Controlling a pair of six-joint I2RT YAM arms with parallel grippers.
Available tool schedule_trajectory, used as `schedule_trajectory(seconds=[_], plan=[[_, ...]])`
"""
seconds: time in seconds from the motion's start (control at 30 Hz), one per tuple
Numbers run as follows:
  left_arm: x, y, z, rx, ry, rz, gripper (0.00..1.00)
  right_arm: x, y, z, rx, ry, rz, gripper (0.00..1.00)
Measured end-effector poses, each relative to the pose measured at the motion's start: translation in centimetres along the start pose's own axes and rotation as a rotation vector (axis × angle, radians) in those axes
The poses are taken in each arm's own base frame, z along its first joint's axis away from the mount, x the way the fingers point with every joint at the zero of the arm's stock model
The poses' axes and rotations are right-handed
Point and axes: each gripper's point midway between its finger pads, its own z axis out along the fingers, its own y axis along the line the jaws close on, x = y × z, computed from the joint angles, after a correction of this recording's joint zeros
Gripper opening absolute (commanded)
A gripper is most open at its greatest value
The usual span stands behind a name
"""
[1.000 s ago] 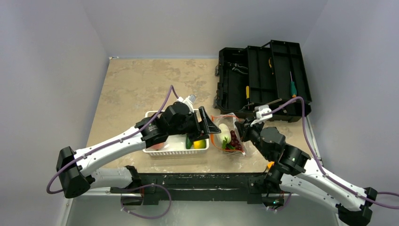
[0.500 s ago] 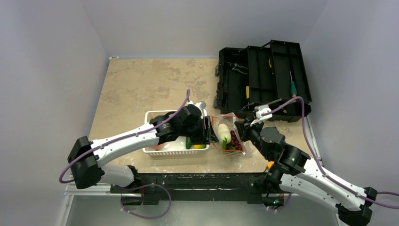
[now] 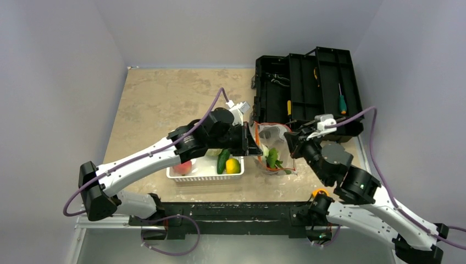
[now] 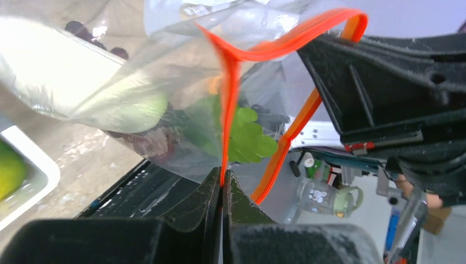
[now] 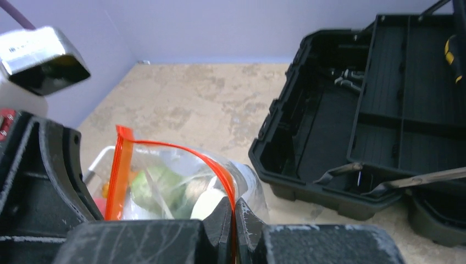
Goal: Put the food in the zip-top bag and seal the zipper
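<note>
The clear zip-top bag [image 3: 273,148] hangs between my two grippers, its mouth facing up. Inside it lie green leaves [image 4: 248,138], purple grapes [image 4: 144,144] and a white radish [image 4: 52,60]. My left gripper [image 3: 254,144] is shut on the orange-red zipper [image 4: 231,93] at the bag's left edge, shown by the left wrist view [image 4: 222,179]. My right gripper [image 3: 290,144] is shut on the same strip at the right edge [image 5: 233,208]. A pink peach [image 3: 184,166], a green cucumber [image 3: 222,161] and a yellow-green mango [image 3: 233,165] lie in the white basket [image 3: 204,177]. The slider is not visible.
An open black toolbox [image 3: 308,88] with a few hand tools stands just behind and right of the bag. The white basket sits directly left of the bag, under my left arm. Grey walls close in the tan table [image 3: 159,99] on three sides.
My left gripper moved slightly right at the bag's mouth and shut on the zipper strip. The right gripper, still shut on the strip, rose, and the bag lifted.
</note>
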Motion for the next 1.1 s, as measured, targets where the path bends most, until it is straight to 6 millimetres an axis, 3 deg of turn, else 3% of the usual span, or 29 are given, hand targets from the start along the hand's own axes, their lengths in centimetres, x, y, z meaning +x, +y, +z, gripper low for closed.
schedule_trajectory(seconds=[0.1,0.2,0.3,0.5,0.57,0.73,0.8,0.93,1.1], plan=[[0.0,-1.7,-0.6,0.066,0.0,0.003,0.0,-2.1,0.0,-0.8,-0.003,-0.044,0.02,0.0],[0.1,-2.0,-0.5,0.082,0.0,-0.008,0.0,-2.6,0.0,-1.0,-0.013,-0.069,0.029,0.0],[0.8,-0.8,0.1,0.051,0.02,-0.032,0.0,-1.1,0.3,-0.1,-0.018,-0.046,0.018,0.0],[2.4,2.0,1.7,-0.022,0.069,-0.078,0.0,5.3,-0.2,2.3,0.033,0.118,-0.079,0.0],[2.5,2.1,1.7,-0.024,0.074,-0.079,0.0,5.7,-0.3,2.3,0.037,0.132,-0.089,0.0],[2.6,2.0,1.7,-0.019,0.078,-0.077,0.02,4.1,-0.3,1.5,0.017,0.076,-0.057,0.0],[2.6,2.0,1.7,-0.02,0.079,-0.072,0.14,3.6,-0.4,1.2,0.012,0.06,-0.047,0.0],[2.8,2.4,1.1,-0.035,0.083,-0.041,0.48,3.3,-0.4,1.0,0.007,0.05,-0.041,0.0],[2.4,3.0,-1.5,-0.066,0.048,0.011,0.62,3.6,-0.3,1.2,0.01,0.06,-0.047,0.0]])
